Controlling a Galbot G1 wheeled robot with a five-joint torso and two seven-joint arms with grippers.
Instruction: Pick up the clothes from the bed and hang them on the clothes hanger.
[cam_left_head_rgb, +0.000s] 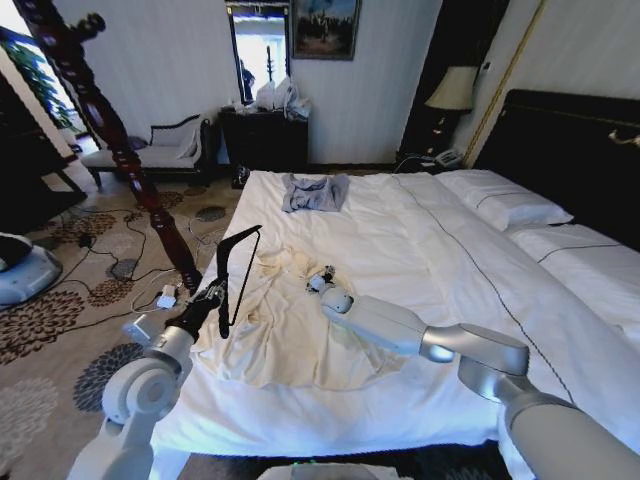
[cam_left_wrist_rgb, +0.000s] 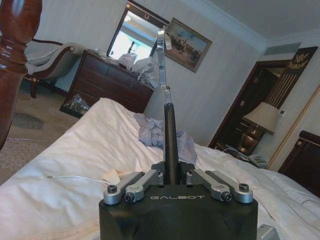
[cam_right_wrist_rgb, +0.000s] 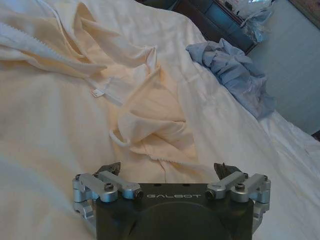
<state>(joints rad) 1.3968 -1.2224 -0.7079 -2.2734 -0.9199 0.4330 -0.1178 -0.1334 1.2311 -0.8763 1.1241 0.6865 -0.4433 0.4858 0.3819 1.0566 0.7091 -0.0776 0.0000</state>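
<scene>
Two garments (cam_left_head_rgb: 300, 330) (cam_left_head_rgb: 314, 192), one hanger (cam_left_head_rgb: 238, 270)

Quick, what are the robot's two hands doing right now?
Left gripper: shut on the slim black clothes hanger.
Right gripper: open, holding nothing, over the wrinkled cream shirt.

The clothes (cam_left_head_rgb: 290, 330) lie spread on the bed (cam_left_head_rgb: 420, 250) near its foot, the clothes hanger (cam_left_head_rgb: 236, 272) upright at their left, a smaller garment (cam_left_head_rgb: 314, 192) farther back, pillows (cam_left_head_rgb: 505, 205) right
</scene>
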